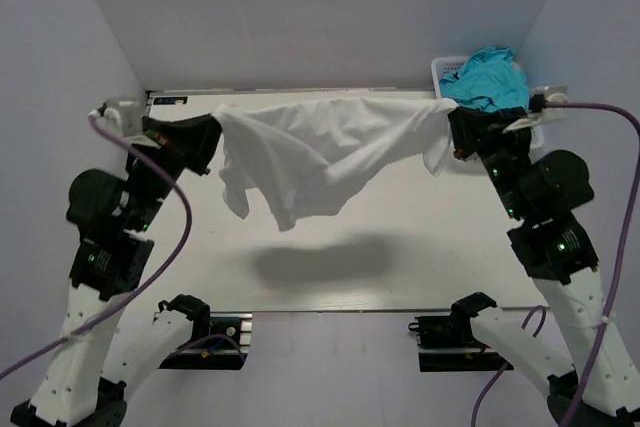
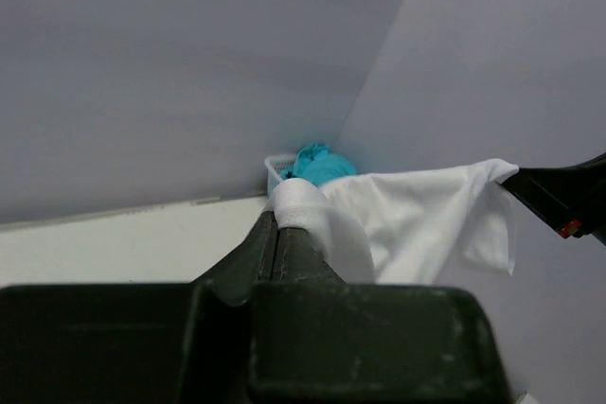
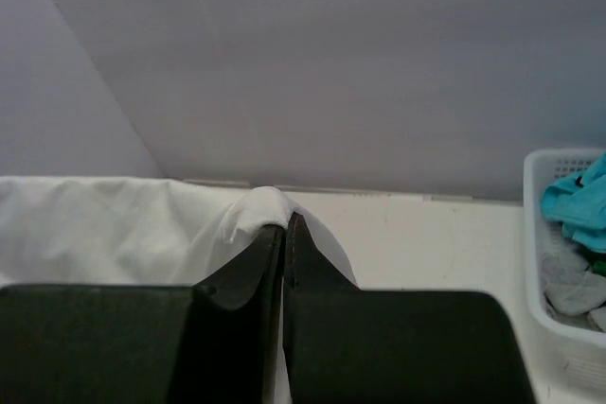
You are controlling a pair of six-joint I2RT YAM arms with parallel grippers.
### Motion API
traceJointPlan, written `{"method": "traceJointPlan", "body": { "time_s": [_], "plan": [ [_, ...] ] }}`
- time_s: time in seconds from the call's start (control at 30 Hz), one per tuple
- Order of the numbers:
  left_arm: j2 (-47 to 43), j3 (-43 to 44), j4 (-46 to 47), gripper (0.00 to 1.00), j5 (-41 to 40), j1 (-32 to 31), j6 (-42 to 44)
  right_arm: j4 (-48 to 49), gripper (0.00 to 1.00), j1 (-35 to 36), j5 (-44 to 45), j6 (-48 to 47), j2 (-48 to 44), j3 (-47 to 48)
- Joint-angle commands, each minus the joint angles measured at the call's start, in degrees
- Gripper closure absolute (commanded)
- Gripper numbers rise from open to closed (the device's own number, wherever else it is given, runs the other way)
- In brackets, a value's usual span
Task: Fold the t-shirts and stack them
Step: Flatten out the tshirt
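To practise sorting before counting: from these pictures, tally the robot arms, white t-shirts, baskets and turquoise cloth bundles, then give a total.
robot arms: 2 (left arm, right arm)
white t-shirt: 1
basket: 1
turquoise cloth bundle: 1
Total: 5

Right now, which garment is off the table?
The white t-shirt, stretched between the left gripper and right gripper; the turquoise one sits in the basket.
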Motion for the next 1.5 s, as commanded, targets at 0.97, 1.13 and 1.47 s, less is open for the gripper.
{"method": "traceJointPlan", "body": {
  "time_s": [0.97, 1.13, 1.47],
  "plan": [
    [51.9, 1.8, -7.6, 1.00, -28.9, 5.2, -14.6, 7.0, 1.00, -6.2, 17.6, -0.6, 48.1, 5.4],
    [71.7, 21.3, -12.2, 1.00, -24.7, 9.3, -12.1, 2.1, 1.00, -9.0, 13.4, -1.7, 65.4, 19.8],
    [86.5, 45.0, -29.1, 0.00, -17.2, 12.5, -6.4, -9.1, 0.10, -9.9, 13.6, -1.1, 75.0, 37.3]
  ]
}}
